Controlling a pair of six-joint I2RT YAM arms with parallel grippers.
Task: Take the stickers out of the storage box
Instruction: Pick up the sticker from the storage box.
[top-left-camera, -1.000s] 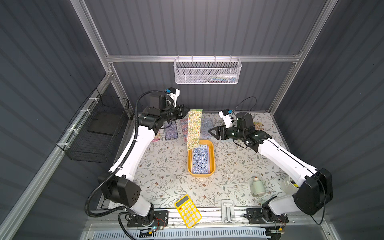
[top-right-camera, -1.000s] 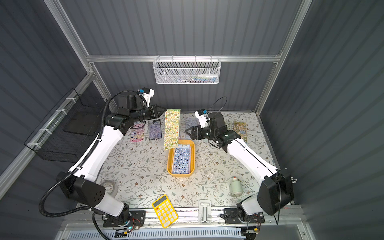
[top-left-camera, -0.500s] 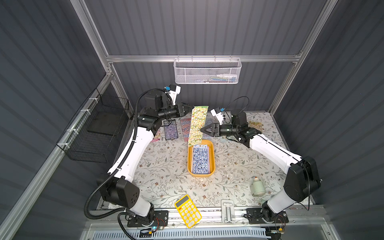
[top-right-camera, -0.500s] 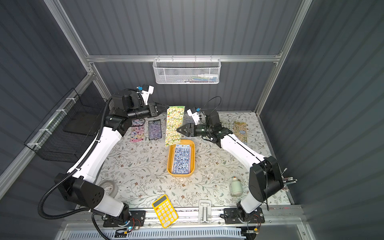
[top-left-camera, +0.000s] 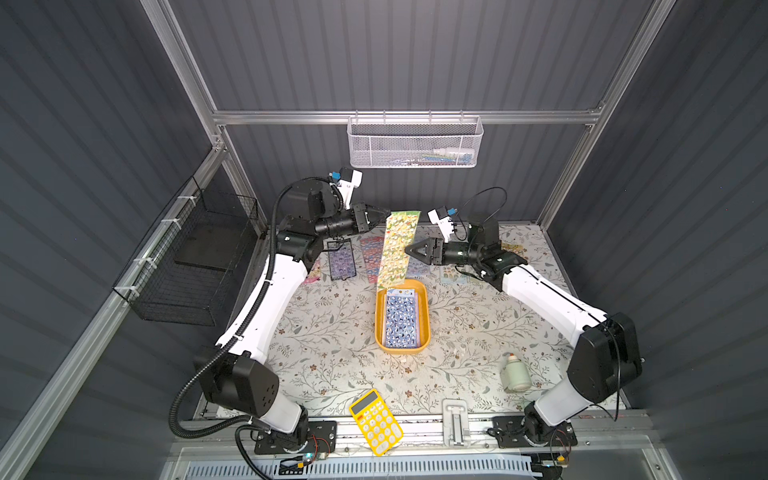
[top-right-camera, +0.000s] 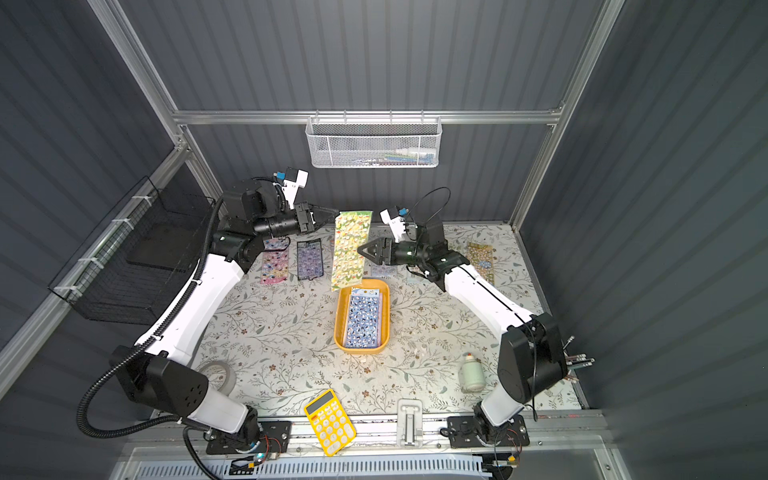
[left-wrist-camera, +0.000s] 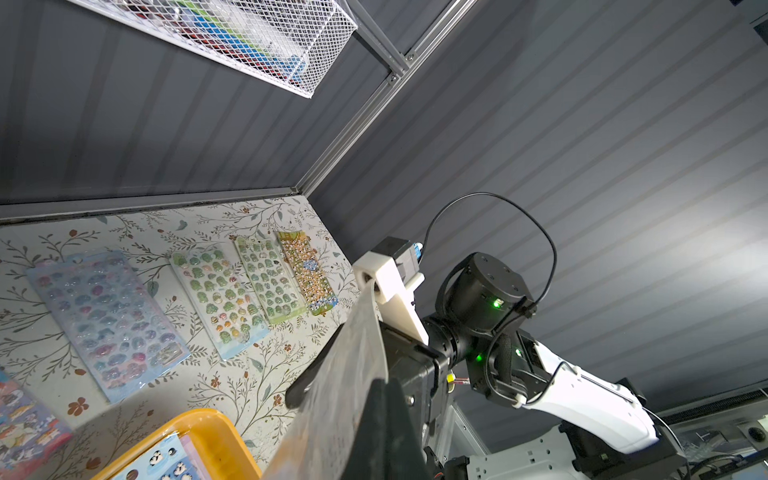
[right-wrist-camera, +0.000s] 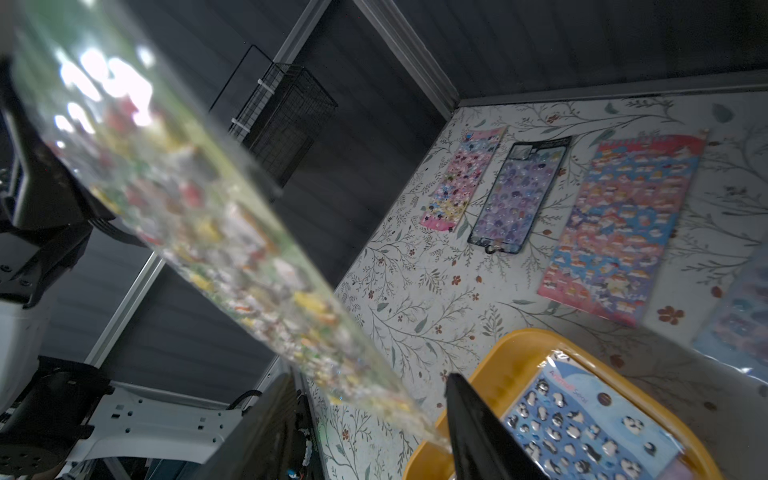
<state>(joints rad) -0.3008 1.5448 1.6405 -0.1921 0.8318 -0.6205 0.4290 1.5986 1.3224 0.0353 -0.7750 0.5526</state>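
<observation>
Though shallow, storage box (top-left-camera: 380, 320) with stickers (top-left-camera: 400, 318).

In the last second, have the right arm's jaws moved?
Yes. Judged against the yellow box, the right jaws shifted toward the robot's left, closing in on the hanging sticker sheet.

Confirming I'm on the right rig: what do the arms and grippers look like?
The left arm and right arm are white shells with black joints. A ribbed black hose follows the left; a thin black cable loops over the right. The left gripper and right gripper are black, tapered, with white camera mounts.
</observation>
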